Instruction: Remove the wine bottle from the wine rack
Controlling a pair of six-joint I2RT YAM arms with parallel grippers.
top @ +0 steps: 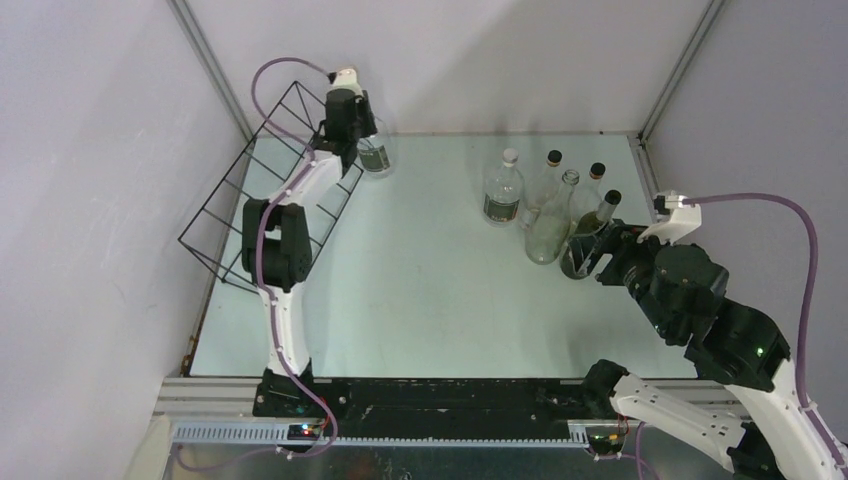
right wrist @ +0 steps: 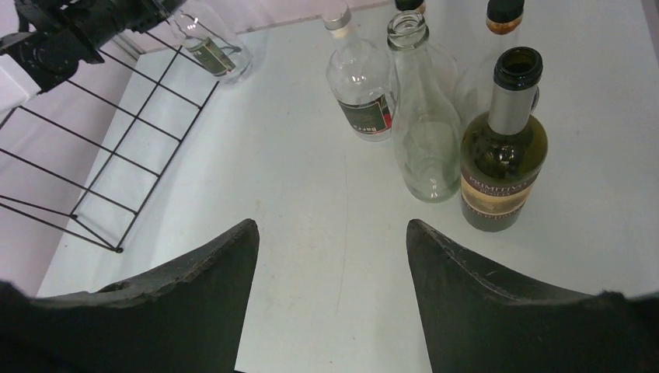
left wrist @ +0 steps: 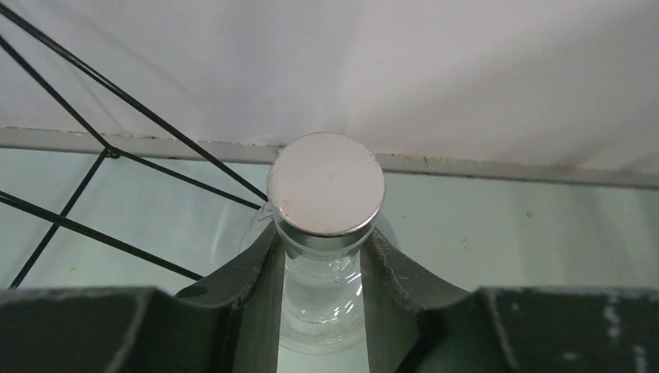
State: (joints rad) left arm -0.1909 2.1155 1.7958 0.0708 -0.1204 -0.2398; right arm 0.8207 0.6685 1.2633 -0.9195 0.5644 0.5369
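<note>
Left gripper (left wrist: 321, 237) pinches the wine bottle (left wrist: 326, 183) by its neck, upright at far left, just right of the single wine rack (top: 215, 192). It looks free of the wires; next, settle and release it. Right gripper (right wrist: 330, 225) hangs spread, empty. Six bottles: five others (top: 545, 235) stand far right.

The right gripper (right wrist: 332, 299), jaws apart, hangs above the table (right wrist: 311, 194). A dark green bottle (right wrist: 501, 167) and clear bottles (right wrist: 423, 132) stand ahead right. The wine rack (right wrist: 169, 165) and wine bottle (right wrist: 214, 50) are far left.
</note>
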